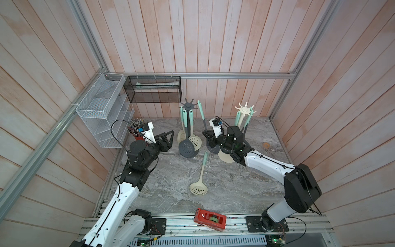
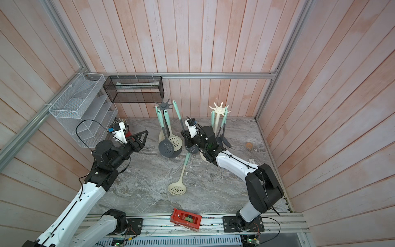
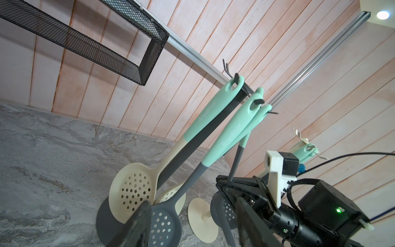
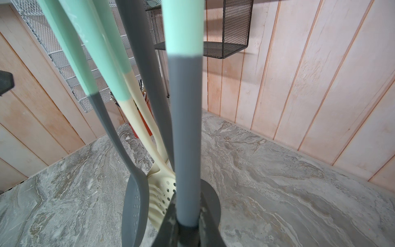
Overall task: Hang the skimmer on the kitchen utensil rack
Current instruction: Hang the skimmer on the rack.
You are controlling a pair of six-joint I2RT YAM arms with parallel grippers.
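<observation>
In R-wrist cam: skimmer (image 4: 184, 128) in gripper (image 4: 186, 227)

The left arm (image 1: 119, 198) and right arm (image 1: 267, 165) share glossy white link shells, matte black joint housings, thin black cables, white wrist camera brackets, and black triangular-framed fingers on the left tool (image 1: 171, 139).

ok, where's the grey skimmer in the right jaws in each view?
Top view: skimmer centre, beside the dark rack.
Top view: skimmer centre, beside that rack.
Left wrist: thin grey shaft entering the right jaws.
Right wrist: thick shaft mid-frame.
Shared landmark: black mesh shelf.
</observation>
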